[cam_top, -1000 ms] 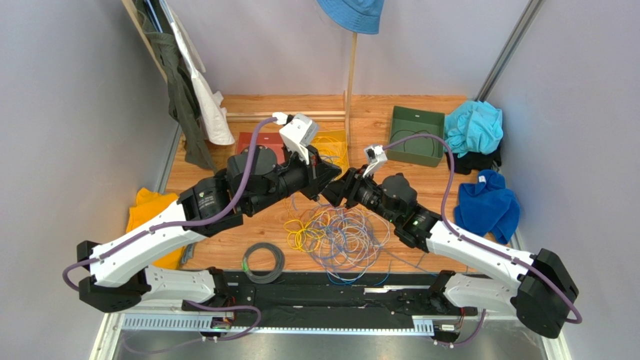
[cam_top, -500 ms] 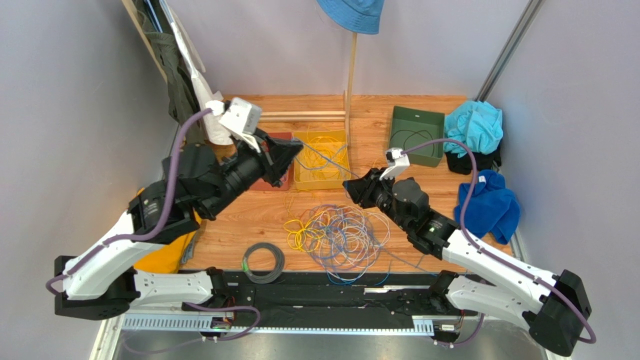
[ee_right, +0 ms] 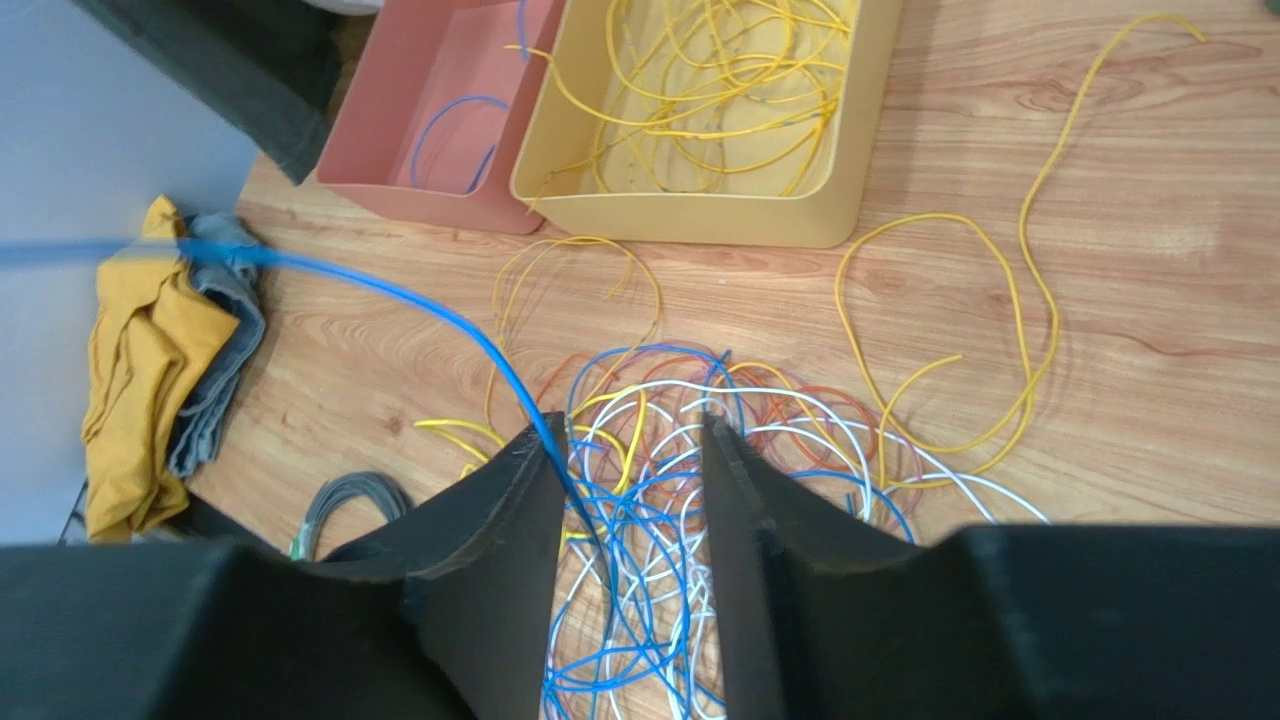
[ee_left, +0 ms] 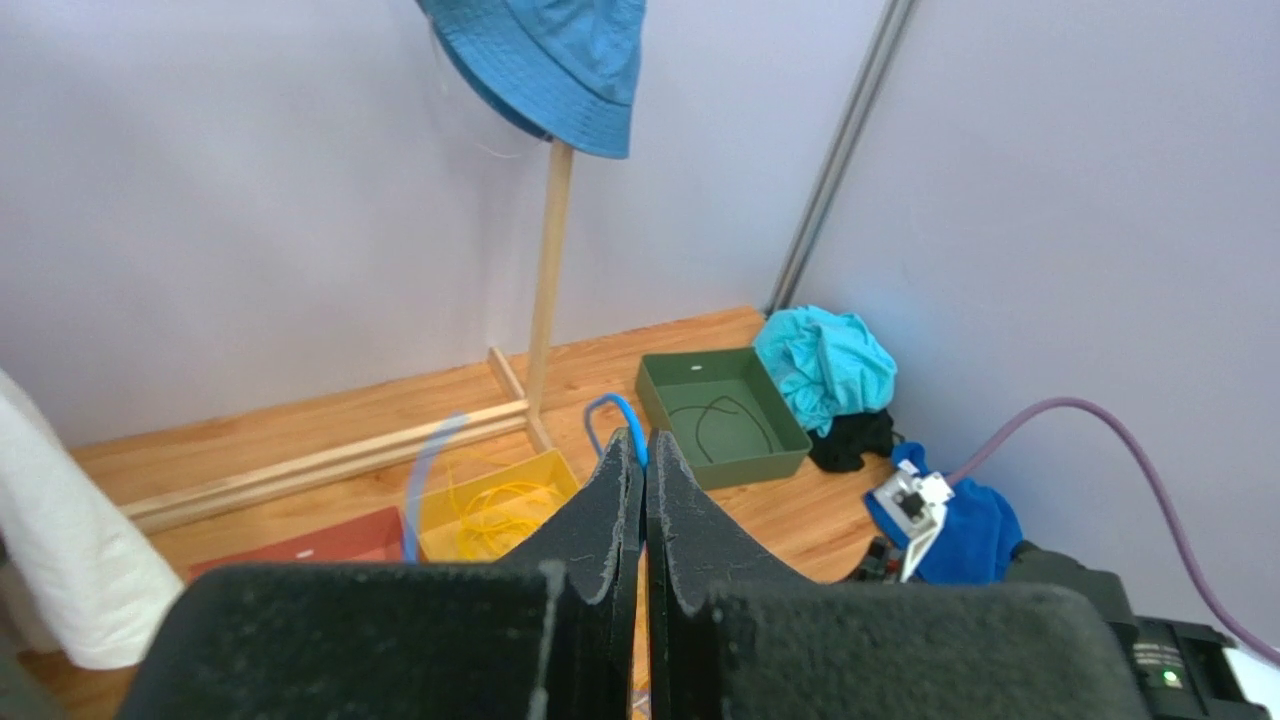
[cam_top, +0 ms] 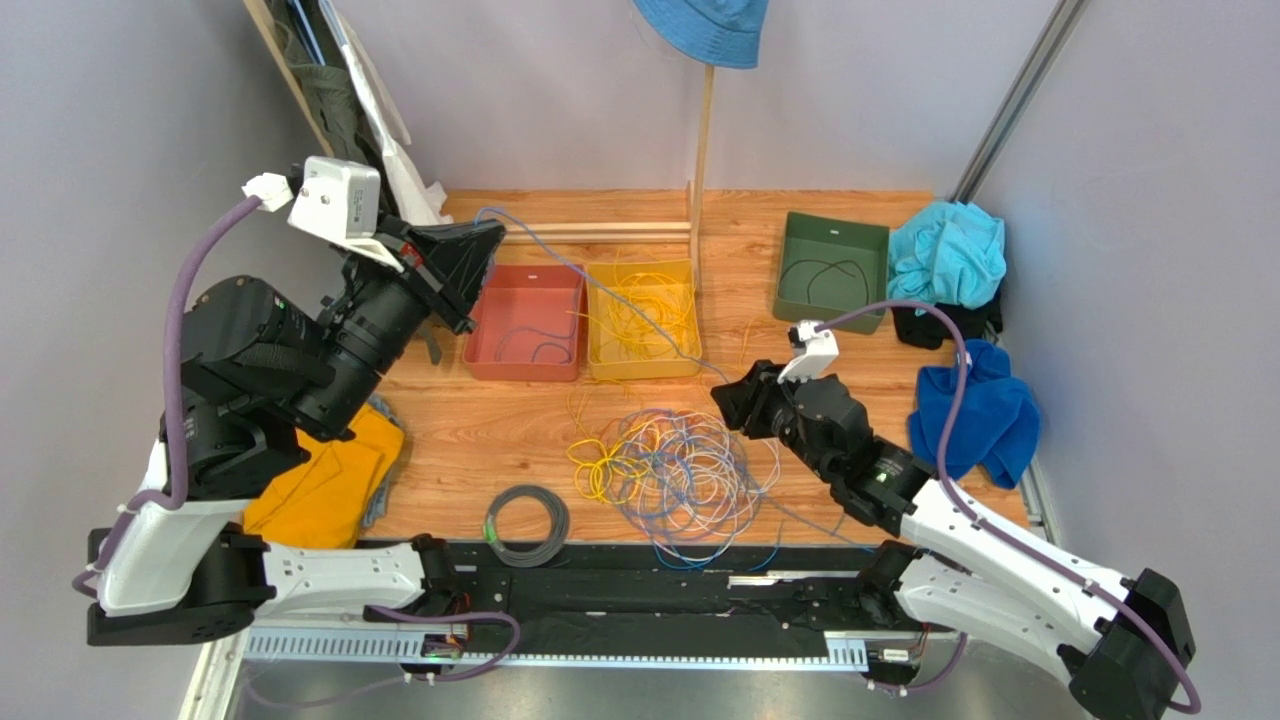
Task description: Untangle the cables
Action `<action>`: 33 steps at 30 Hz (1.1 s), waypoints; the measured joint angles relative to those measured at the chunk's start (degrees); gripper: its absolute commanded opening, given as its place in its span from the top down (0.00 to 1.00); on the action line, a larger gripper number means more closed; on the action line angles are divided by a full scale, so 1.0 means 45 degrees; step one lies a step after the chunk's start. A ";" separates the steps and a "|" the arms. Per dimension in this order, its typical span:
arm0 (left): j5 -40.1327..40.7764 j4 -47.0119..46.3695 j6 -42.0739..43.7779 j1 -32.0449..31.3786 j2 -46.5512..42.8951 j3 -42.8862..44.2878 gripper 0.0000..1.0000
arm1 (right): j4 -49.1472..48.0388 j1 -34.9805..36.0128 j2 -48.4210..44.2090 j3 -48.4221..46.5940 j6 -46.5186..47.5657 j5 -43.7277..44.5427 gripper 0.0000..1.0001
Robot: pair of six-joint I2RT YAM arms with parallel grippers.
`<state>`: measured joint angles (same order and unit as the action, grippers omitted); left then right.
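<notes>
Clamped shut on one blue cable (ee_right: 436,311) with the left gripper (cam_top: 475,248), high at far left.
Held over the tangled cables (cam_top: 684,473) near centre, right gripper (ee_right: 628,450) jaws parted, gripping nothing.

Trays, three: salmon tray (cam_top: 511,308), yellow tray (cam_top: 643,369), green tray (cam_top: 824,318). Cable tangle (cam_top: 684,468), one; strands uncountable. Grey coil (cam_top: 528,524), one. Hat (cam_top: 702,27), one. Cloths, at least seven, among them: yellow cloth (cam_top: 323,488), teal cloth (cam_top: 944,252), black cloth (cam_top: 939,324), blue cloth (cam_top: 984,405).
</notes>
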<state>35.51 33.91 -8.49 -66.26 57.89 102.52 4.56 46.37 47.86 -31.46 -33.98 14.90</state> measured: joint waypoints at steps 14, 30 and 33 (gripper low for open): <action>0.0049 0.0695 0.0058 0.2662 0.1462 -0.0248 1.00 | 0.2375 -0.0015 -0.2477 -0.1457 0.0160 -0.1311 0.35; -0.1875 0.0981 -0.0010 0.7349 0.4677 0.0801 1.00 | 0.5372 -0.0015 -0.5649 -0.1855 0.0233 -0.1331 0.38; -0.2118 0.0899 0.0024 0.8068 0.5391 0.1729 1.00 | 0.5639 -0.0015 -0.5872 -0.1826 0.0248 -0.1239 0.38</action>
<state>25.98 37.95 -8.38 -29.95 82.15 110.30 29.93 46.30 21.43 -39.68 -32.86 9.32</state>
